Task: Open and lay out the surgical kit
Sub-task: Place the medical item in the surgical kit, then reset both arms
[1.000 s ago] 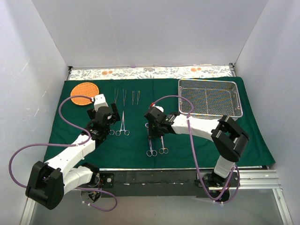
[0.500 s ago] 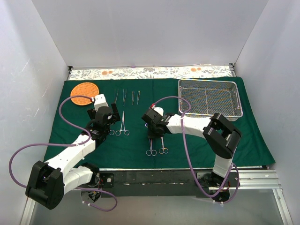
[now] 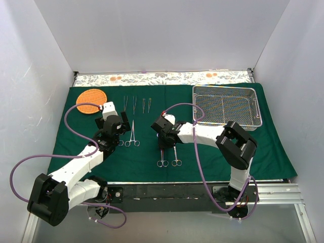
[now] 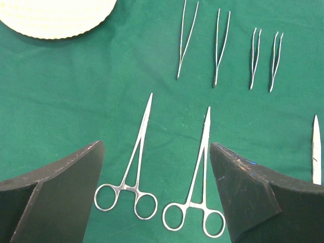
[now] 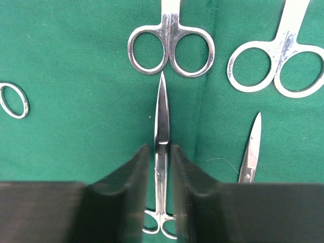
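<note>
Kit (image 3: 147, 147) lies opened on the worktop (image 3: 167, 78): the cloth (image 3: 273, 152) is spread flat, the tray (image 3: 225, 87) sits on its far right corner, and the steel tools lie in rows to the left of it. From above they are thin glints, hard to tell apart. The basket (image 3: 91, 100) rests on the far left corner; in the left wrist view it is washed pale and cut off by the top edge.

The left fingers (image 4: 61, 192) stand wide apart above two forceps (image 4: 129, 167), touching neither. Beyond them four tweezers (image 4: 187, 40) lie in a row. A blade tip at the right edge of that view is cut off, its kind unclear.

The right fingers (image 5: 126, 192) stand a little apart, one on each side of a pair of scissors (image 5: 161, 116) lying on the cloth. Whether they touch the steel is hard to say, and they hide only the outer edges of its handles. Two ring handles ahead are cropped by the top edge, a second blade's lower half is hidden behind the fingers — and a lone ring shows at the left edge.
</note>
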`<state>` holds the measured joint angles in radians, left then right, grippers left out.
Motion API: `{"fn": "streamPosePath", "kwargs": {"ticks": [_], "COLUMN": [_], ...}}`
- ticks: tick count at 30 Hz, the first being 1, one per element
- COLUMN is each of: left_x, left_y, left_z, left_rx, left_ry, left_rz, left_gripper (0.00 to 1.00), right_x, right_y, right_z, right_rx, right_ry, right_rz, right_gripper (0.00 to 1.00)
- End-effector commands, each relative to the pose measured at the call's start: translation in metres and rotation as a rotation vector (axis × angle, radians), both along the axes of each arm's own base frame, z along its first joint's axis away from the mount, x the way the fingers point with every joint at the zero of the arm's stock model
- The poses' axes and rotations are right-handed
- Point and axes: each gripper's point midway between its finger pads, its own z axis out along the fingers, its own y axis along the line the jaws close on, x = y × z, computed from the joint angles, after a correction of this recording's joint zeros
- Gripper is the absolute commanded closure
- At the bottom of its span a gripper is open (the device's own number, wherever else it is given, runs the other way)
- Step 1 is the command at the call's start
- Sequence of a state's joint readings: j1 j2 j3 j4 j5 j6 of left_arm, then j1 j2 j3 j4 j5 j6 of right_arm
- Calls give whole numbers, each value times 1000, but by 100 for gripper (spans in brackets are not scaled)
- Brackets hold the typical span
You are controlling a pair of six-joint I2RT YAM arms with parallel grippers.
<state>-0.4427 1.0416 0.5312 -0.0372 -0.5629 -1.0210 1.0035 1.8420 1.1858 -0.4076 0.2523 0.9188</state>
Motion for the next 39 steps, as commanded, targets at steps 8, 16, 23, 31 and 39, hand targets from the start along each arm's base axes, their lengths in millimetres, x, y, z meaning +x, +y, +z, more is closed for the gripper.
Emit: {"fn": "streamPosePath", "kwargs": {"ticks": [8,16,23,31,39], "left_x": [-1,-10,-1,32,-27], "left_y": [-6,-11,-23,12,69], "left_z": [8,17,65,155,294], "left_rx": [28,64,-37,-254,-164], "left_ry": [-23,-73,-76,-118,-454], "left_rz": [-14,-39,-41,71,196], "left_gripper": [15,15,4,2,2], "right_x": [33,100,159,146,79], "right_y": [34,-8,-145,-333,-389], "right_z": [79,147,207,251,322], "right_rx": [171,136,59,-126,-363], "right_ry": [-223,-412,-573,-654,-845], "right_rz": [58,73,-103,-449,-643], "right_gripper": [47,20,11,4,1]}}
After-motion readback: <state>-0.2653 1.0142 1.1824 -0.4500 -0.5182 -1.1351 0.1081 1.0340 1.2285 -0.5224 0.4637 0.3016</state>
